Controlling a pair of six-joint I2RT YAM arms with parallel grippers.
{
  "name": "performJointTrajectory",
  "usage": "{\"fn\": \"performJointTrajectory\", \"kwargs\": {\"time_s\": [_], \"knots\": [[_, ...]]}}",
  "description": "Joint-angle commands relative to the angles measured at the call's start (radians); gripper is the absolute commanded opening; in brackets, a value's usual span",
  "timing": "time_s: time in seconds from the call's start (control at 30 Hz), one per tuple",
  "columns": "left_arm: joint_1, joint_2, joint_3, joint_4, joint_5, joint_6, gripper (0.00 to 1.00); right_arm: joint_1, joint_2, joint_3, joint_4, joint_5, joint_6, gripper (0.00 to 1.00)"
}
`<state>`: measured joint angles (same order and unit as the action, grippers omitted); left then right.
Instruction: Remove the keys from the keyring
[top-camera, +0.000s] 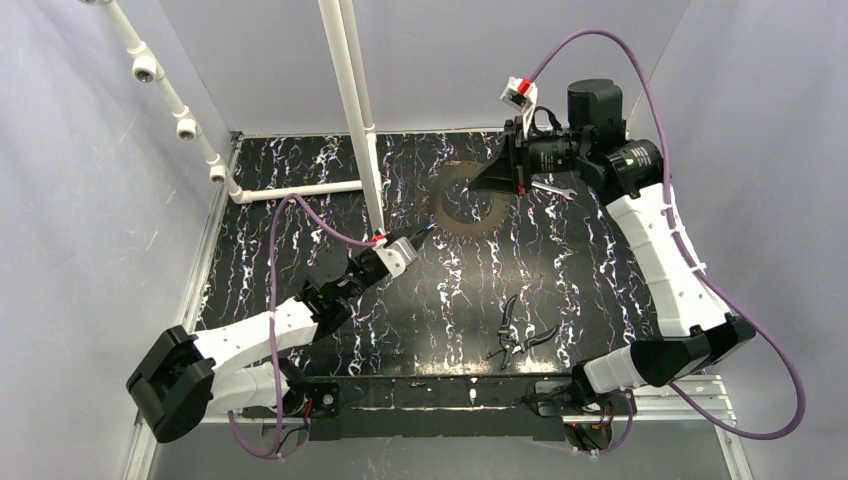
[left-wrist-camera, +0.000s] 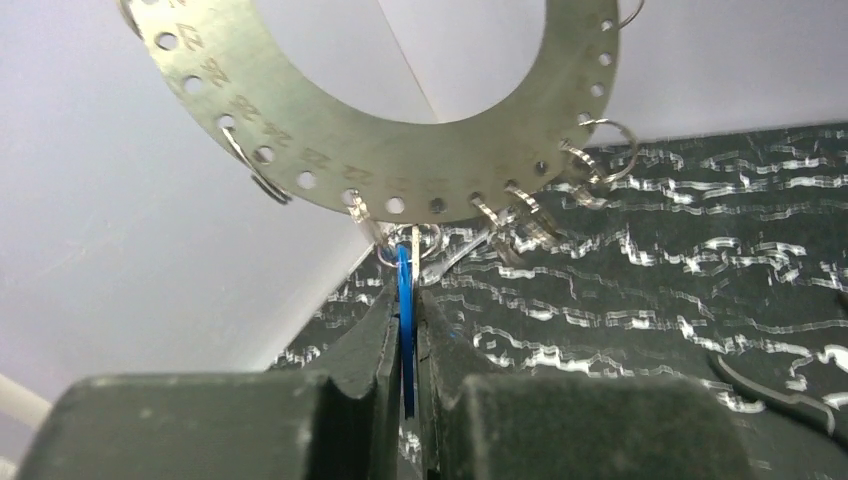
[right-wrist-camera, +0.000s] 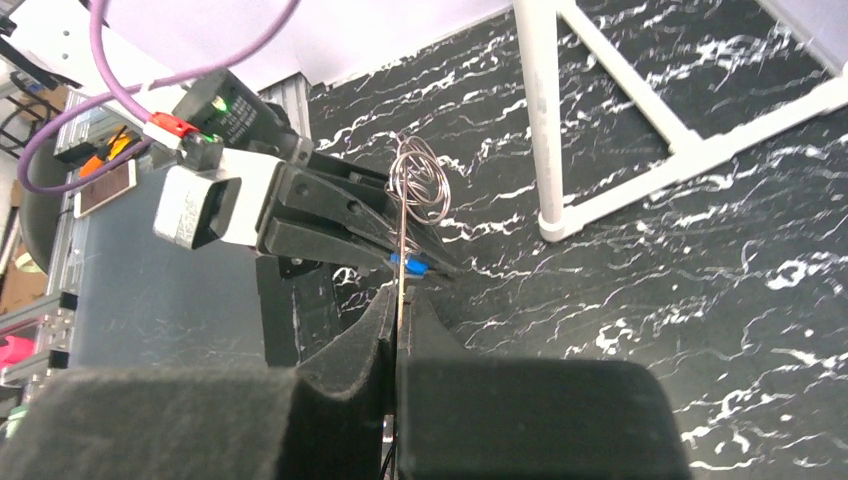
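My left fingers (left-wrist-camera: 368, 345) are clamped together on the key (left-wrist-camera: 404, 290). Its blue head stands on edge between them, and its long axis runs straight up to a small wire loop (left-wrist-camera: 428, 240) at the lowest rim of the keyring (left-wrist-camera: 330, 150). I can't make out the key's metal blade, since my pads cover most of the key.

My right fingers (right-wrist-camera: 365, 340) are pinched tight on another part of the keyring's rim, holding it up off the counter (top-camera: 420, 300) toward the far side.

From my left wrist the keyring shows its flat face. It is a broad, brushed-metal washer punched with a row of small holes, with stamped numbers beside them and several split rings (left-wrist-camera: 603, 150) dangling from it. Its upper part is cut off at the top of that view. From my right wrist it is edge-on, just a thin bright line.

Dark-handled pliers (top-camera: 515, 335) lie on the black, white-veined counter near my bases. A slim silver wrench (top-camera: 552, 188) lies beside my right wrist, partly hidden.
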<state>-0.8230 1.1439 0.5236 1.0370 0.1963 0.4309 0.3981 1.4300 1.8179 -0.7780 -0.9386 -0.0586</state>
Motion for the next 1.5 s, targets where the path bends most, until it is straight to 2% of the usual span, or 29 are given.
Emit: {"fn": "performJointTrajectory", "kwargs": {"time_s": [0.0,0.2,0.37,0.53,0.6,0.7,0.83,1.0,1.23,1.47], "knots": [[0.009,-0.108,0.03,-0.229,-0.012,0.032,0.0,-0.021,-0.021,-0.073,0.075,0.013,0.047,0.01],[0.013,-0.204,0.064,-0.538,0.013,0.068,0.0,-0.072,-0.003,-0.167,0.109,-0.065,0.077,0.01],[0.014,-0.252,0.143,-0.824,0.027,0.099,0.0,-0.096,-0.013,-0.305,0.235,-0.164,0.151,0.01],[0.015,-0.221,0.307,-1.136,0.005,0.088,0.0,-0.096,-0.026,-0.384,0.262,-0.193,0.126,0.01],[0.015,-0.208,0.368,-1.264,0.042,0.108,0.0,-0.096,-0.028,-0.416,0.283,-0.2,0.124,0.01],[0.014,-0.188,0.456,-1.393,0.085,0.131,0.0,-0.096,-0.038,-0.487,0.342,-0.207,0.142,0.01],[0.015,-0.127,0.586,-1.553,0.098,0.133,0.0,-0.096,-0.058,-0.594,0.435,-0.214,0.17,0.07],[0.012,-0.076,0.677,-1.656,0.111,0.139,0.0,-0.095,-0.075,-0.694,0.515,-0.216,0.183,0.15],[0.003,-0.009,0.746,-1.721,0.105,0.154,0.0,-0.083,-0.065,-0.806,0.575,-0.222,0.183,0.41],[-0.002,0.033,0.769,-1.744,0.11,0.156,0.0,-0.076,-0.06,-0.853,0.621,-0.214,0.184,0.55]]}}
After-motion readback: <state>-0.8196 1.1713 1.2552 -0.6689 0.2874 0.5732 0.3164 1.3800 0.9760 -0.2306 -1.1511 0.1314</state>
